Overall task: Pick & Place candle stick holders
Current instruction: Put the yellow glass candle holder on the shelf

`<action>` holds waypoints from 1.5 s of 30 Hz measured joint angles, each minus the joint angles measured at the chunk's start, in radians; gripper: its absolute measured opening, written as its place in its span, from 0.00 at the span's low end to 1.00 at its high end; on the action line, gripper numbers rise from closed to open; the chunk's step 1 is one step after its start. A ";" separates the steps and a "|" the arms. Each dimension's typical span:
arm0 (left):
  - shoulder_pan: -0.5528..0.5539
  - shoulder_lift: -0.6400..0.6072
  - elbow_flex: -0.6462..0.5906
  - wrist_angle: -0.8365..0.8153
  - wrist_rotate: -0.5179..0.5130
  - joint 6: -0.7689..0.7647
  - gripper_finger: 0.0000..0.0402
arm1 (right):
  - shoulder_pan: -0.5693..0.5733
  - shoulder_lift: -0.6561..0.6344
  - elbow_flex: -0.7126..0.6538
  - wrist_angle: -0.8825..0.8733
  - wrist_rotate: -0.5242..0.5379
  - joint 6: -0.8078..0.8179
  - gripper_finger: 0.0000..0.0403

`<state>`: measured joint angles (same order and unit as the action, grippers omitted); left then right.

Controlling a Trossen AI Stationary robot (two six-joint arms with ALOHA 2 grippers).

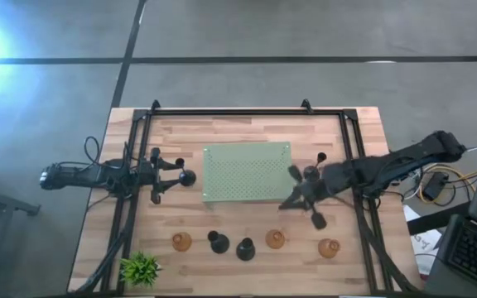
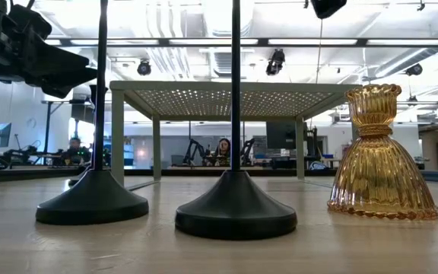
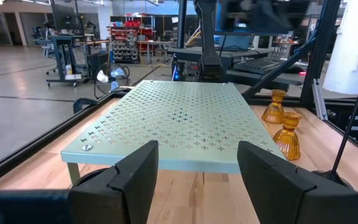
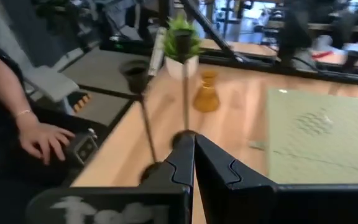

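Note:
Along the near part of the table stand three amber candle stick holders (image 1: pixel 180 242), (image 1: pixel 275 239), (image 1: pixel 329 247) and two black ones (image 1: pixel 217 242), (image 1: pixel 245 248), each on its round base. The low view shows the black ones' thin upright stems (image 2: pixel 236 91). My right gripper (image 1: pixel 290 200) hovers shut by the board's near right corner, above and beyond the holders. It is slanted toward the black holders (image 4: pixel 184 93) and holds nothing. My left gripper (image 1: pixel 190 176) waits open at the board's left side, its fingers (image 3: pixel 135 180) level and empty.
A pale green perforated board (image 1: pixel 247 172) stands on legs at the table's middle. A small green plant (image 1: pixel 139 267) sits at the near left corner. A dark frame (image 1: pixel 350 141) runs around the table. A person's hand (image 4: pixel 42 140) rests beside the table's near edge.

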<state>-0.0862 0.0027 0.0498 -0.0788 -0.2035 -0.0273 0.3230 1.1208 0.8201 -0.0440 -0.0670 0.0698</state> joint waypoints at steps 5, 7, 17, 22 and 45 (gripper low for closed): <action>0.000 0.000 0.000 0.000 0.000 0.000 0.56 | 0.095 0.092 0.008 0.116 0.081 -0.015 0.02; 0.000 0.000 0.000 0.000 0.000 0.000 0.56 | 0.122 0.121 0.008 0.138 0.125 -0.003 0.02; 0.000 0.000 0.000 0.003 0.000 0.000 0.56 | 0.142 0.280 0.019 0.220 0.191 0.099 0.02; 0.000 0.000 0.000 0.004 0.000 0.000 0.56 | 0.143 0.336 0.043 0.220 0.191 0.115 0.02; 0.000 0.000 -0.001 0.008 0.000 0.000 0.56 | 0.209 0.304 0.116 -0.320 0.223 0.482 0.02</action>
<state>-0.0864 0.0025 0.0490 -0.0708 -0.2031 -0.0271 0.5325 1.4244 0.9366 -0.3639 0.1558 0.5514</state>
